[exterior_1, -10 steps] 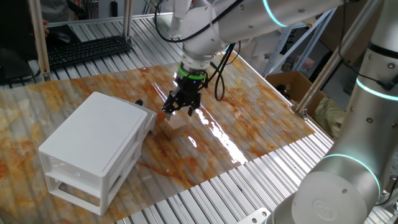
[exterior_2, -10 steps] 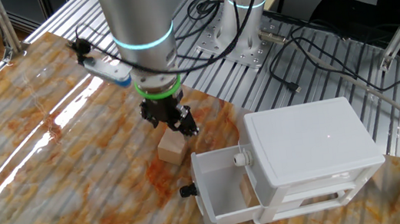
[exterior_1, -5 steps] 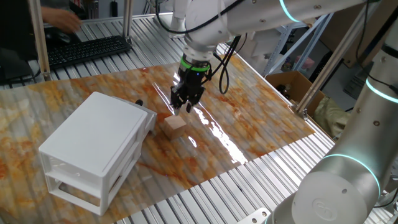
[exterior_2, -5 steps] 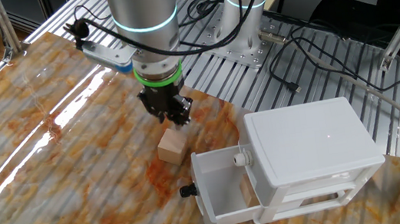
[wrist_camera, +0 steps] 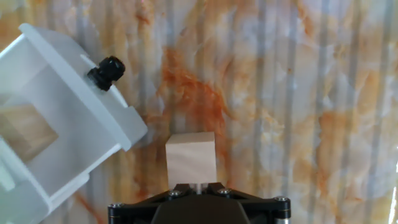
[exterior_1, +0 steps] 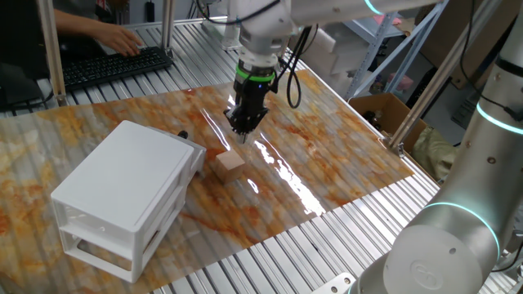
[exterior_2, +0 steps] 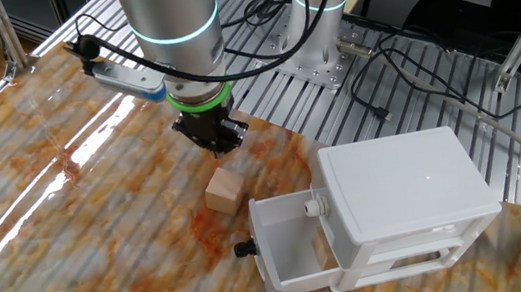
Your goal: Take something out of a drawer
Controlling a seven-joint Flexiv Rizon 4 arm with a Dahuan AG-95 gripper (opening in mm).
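The small tan wooden block lies on the marbled table, outside the drawer; it also shows in the other fixed view and in the hand view. My gripper hangs above and just behind it, apart from it, with its jaws close together and nothing between them; it shows in the other fixed view and at the bottom of the hand view. The white cabinet has its lower drawer pulled open. A second tan block lies inside that drawer.
The drawer has a black knob on its front. A keyboard with a person's hand on it sits beyond the table's far edge. A cardboard box stands off the right side. Cables run behind the cabinet.
The gripper's fingers have drawn together from spread wide and it has risen away from the block. The block stays where it lay on the table.
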